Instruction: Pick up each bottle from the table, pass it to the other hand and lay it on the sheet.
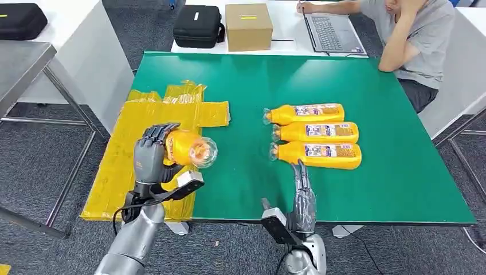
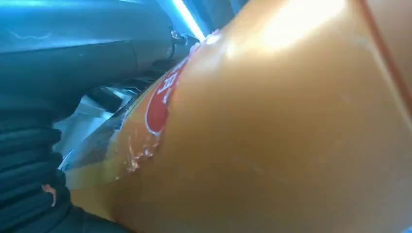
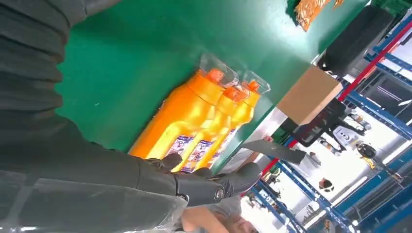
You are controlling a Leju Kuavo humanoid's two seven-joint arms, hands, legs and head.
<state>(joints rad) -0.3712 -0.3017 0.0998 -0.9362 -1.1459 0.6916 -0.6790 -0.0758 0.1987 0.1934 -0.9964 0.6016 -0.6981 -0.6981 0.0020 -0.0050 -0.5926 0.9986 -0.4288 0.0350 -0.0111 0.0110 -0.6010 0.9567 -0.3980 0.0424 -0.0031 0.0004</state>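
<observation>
My left hand (image 1: 150,153) grips an orange bottle (image 1: 189,148) above the right edge of the yellow sheet (image 1: 123,152), its plastic-wrapped cap end pointing at the table's middle. Up close in the left wrist view the bottle (image 2: 272,126) shows its orange body and a red label. Three more orange bottles lie side by side on the green table (image 1: 372,86): the far one (image 1: 306,113), the middle one (image 1: 318,132) and the near one (image 1: 318,154). My right hand (image 1: 302,197) hovers open at the table's front edge, just short of the near bottle (image 3: 180,119), fingers (image 3: 209,187) stretched out.
A person (image 1: 412,34) sits at the far right corner with a laptop (image 1: 332,31). A cardboard box (image 1: 248,26) and a black case (image 1: 198,26) stand on the white table behind. A grey metal table (image 1: 23,63) stands to the left.
</observation>
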